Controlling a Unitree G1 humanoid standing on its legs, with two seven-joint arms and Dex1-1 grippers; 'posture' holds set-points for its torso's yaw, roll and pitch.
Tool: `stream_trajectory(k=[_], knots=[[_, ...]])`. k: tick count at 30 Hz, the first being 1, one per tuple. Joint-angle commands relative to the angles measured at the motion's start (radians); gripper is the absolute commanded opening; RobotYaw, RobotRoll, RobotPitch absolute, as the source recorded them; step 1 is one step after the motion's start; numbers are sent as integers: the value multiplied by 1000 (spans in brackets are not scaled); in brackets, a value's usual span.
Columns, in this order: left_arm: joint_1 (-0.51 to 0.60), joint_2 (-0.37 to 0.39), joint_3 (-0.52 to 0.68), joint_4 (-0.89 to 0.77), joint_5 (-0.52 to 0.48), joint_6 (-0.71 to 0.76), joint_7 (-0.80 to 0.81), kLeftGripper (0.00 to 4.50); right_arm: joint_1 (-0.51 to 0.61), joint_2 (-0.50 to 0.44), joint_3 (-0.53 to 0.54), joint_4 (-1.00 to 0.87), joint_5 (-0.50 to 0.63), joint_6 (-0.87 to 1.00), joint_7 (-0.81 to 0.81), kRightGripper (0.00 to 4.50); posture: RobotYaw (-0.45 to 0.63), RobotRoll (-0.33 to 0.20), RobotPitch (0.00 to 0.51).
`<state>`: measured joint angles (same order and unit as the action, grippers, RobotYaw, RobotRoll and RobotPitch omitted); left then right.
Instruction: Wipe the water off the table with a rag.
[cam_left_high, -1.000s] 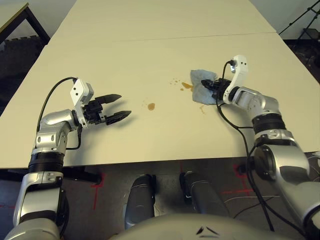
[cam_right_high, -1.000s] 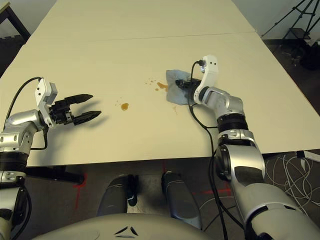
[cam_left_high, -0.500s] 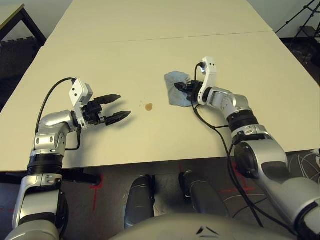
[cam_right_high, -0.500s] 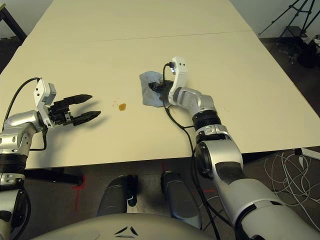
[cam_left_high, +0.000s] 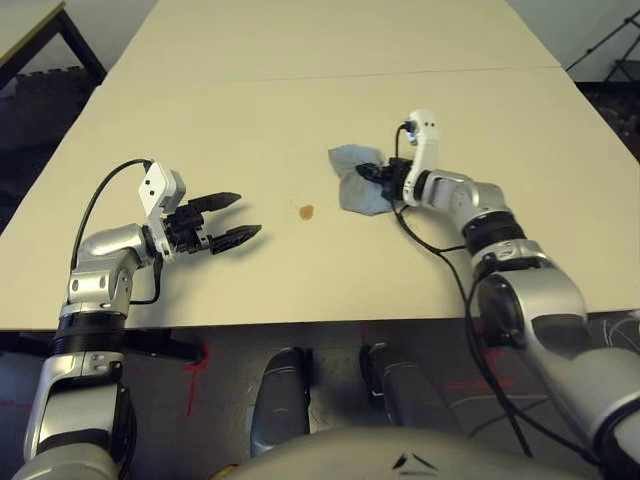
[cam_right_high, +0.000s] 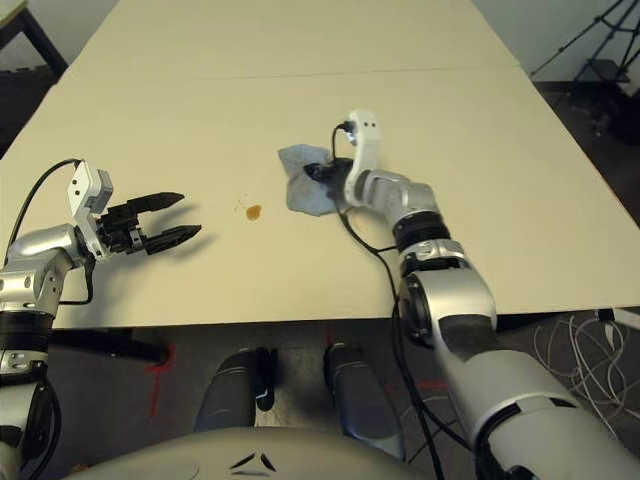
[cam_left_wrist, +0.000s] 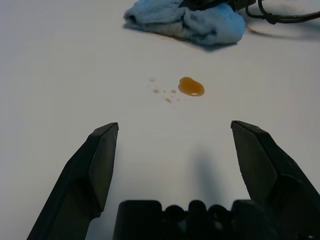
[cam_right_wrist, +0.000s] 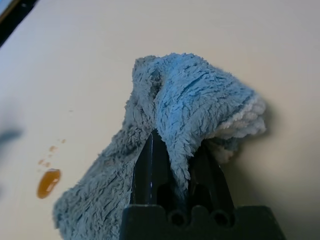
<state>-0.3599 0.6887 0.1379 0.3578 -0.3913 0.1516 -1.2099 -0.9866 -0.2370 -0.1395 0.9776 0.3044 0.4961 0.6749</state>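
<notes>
The light blue rag (cam_left_high: 358, 183) lies bunched on the cream table (cam_left_high: 300, 90), a little right of centre. My right gripper (cam_left_high: 375, 175) is shut on a fold of the rag (cam_right_wrist: 185, 115) and holds it against the tabletop. One amber water drop (cam_left_high: 306, 211) with a few tiny specks beside it (cam_left_wrist: 191, 86) sits a short way left of the rag. Farther left, my left gripper (cam_left_high: 248, 215) hovers open with nothing in it, pointing at the drop; its fingers (cam_left_wrist: 100, 155) stand wide apart.
A thin seam (cam_left_high: 330, 73) crosses the table behind the rag. The right wrist's black cable (cam_left_high: 430, 235) trails over the tabletop near the arm. A dark table corner (cam_left_high: 40, 20) and tripod legs (cam_right_high: 590, 50) stand off the far edges.
My right gripper dragged the rag leftward over the cluster of drops that lay beside it; that cluster no longer shows. The left gripper has stayed in place. The camera shifted slightly.
</notes>
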Motion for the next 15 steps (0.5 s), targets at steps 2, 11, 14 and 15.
stream_trajectory(k=[2, 11, 14, 15], knots=[[-22, 2, -9, 23, 10, -8, -9, 4500, -8, -138, 6, 5, -49, -23, 42, 110, -100, 0, 133], [-44, 2, -15, 54, 16, -21, -22, 4500, 67, -291, -15, -108, -43, 52, 111, 110, -109, 0, 132], [-48, 3, -18, 62, 17, -24, -28, 4500, 99, -275, -62, -257, 42, 182, 108, 110, -125, 0, 135], [-50, 3, -19, 64, 17, -24, -32, 4500, 108, -264, -81, -324, 77, 239, 98, 110, -125, 0, 135]])
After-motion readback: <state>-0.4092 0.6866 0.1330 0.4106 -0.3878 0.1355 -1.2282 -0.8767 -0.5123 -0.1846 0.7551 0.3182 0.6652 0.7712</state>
